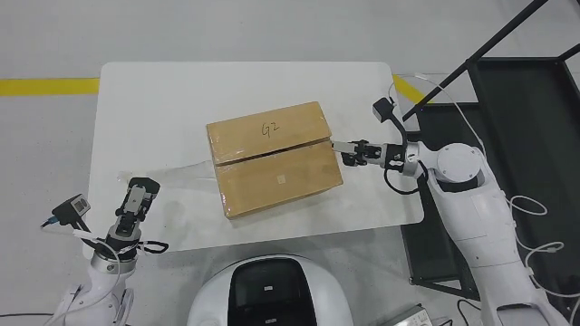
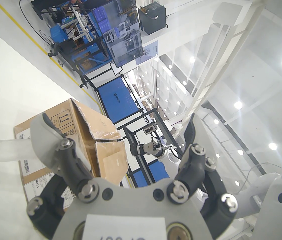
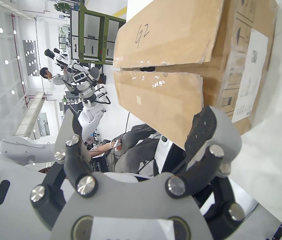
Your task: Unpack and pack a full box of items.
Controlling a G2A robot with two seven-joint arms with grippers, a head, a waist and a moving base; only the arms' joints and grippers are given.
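Observation:
A brown cardboard box marked with handwriting stands in the middle of the white table. Its two top flaps are folded down, with a narrow slit between them. My right gripper is at the box's right end, level with the top edge. It is open, and the end of one flap lies beside one of its fingertips in the right wrist view. My left gripper hangs over the table's front left corner, open and holding nothing. It points upward, past the box.
A dark metal rack stands just off the table's right edge, with a slanted black bar above it. A yellow floor line runs behind the table on the left. Bare tabletop surrounds the box.

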